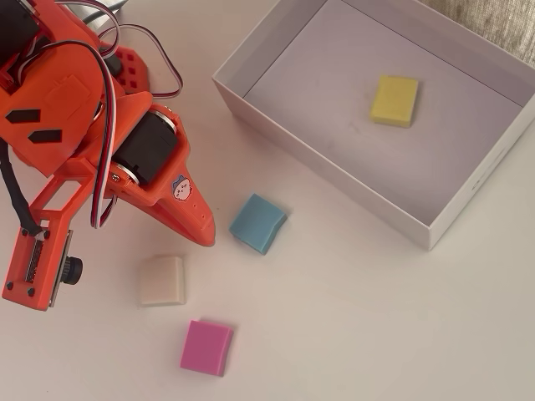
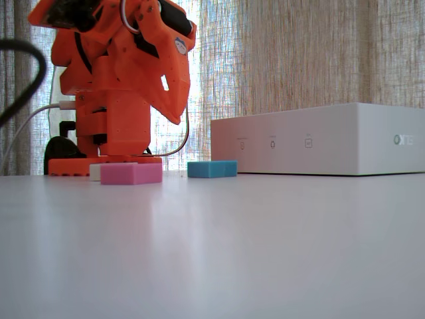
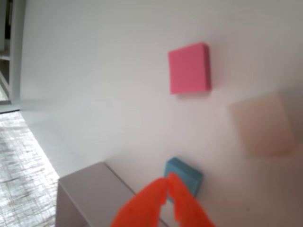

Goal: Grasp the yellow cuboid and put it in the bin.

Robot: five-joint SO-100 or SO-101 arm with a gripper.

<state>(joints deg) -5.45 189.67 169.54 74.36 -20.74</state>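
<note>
Your gripper (image 3: 166, 183) sits closest to the wrist lens, its two orange fingers pressed together at the tips with nothing between them. Just past those tips you see the blue block (image 3: 185, 176), and farther out the pink block (image 3: 189, 68) and the blurred cream block (image 3: 262, 125) on the surface (image 3: 94, 71).

From overhead, your arm (image 1: 92, 150) is held raised at the upper left, gripper (image 1: 205, 234) aimed toward the blue block (image 1: 258, 222) without touching it; the cream block (image 1: 162, 280) and pink block (image 1: 206, 347) lie beyond and to one side.

Only the overhead view shows you the yellow cuboid (image 1: 394, 100): it lies flat on the floor of the bin (image 1: 334, 180), well apart from the gripper. The fixed view gives you only the bin's outer wall (image 2: 319, 143), with the gripper (image 2: 176, 116) raised clear of the surface.
</note>
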